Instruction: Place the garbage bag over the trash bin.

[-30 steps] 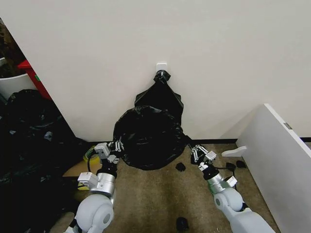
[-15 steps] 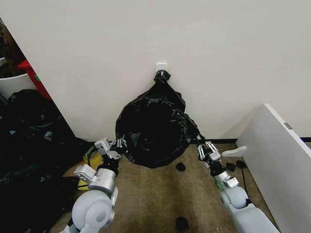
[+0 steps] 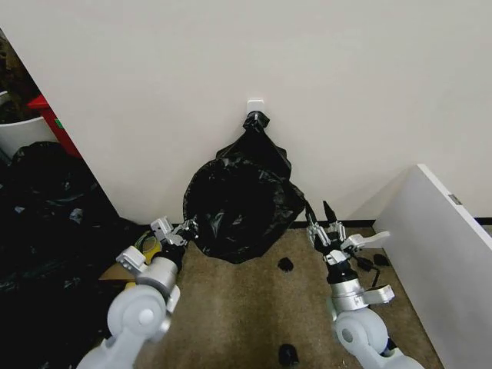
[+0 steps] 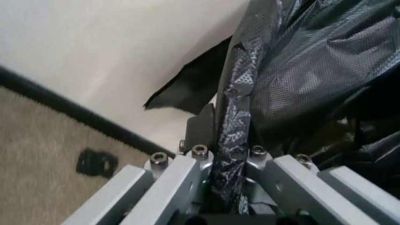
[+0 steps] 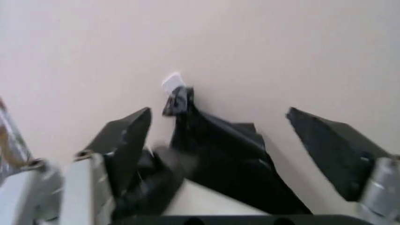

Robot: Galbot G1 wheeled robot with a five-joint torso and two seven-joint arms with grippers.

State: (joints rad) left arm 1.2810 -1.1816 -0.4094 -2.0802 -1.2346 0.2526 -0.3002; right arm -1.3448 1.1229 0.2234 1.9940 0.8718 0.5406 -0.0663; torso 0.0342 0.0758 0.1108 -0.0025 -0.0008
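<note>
The black garbage bag [image 3: 238, 207] hangs against the wall from a white hook [image 3: 255, 105], its round body bulging out just above the carpet. My left gripper [image 3: 187, 229] is at the bag's lower left edge, shut on a twisted fold of the plastic [image 4: 231, 136]. My right gripper [image 3: 321, 219] stands open just right of the bag, fingers pointing up and holding nothing. In the right wrist view the bag [image 5: 212, 140] lies beyond the spread fingers [image 5: 128, 136]. The trash bin is hidden.
A white panel [image 3: 446, 246] leans at the right. Piled black bags [image 3: 46, 223] fill the left side, with a white tub [image 3: 19, 134] and a red object behind them. Small black pieces [image 3: 286, 264] lie on the carpet, and a yellow roll [image 3: 146, 250] sits by the left arm.
My right gripper has let go of the bag's right edge, opened and swung upright. The bag's stretched mouth has slackened and drawn in toward the wall. The left gripper keeps its hold.
</note>
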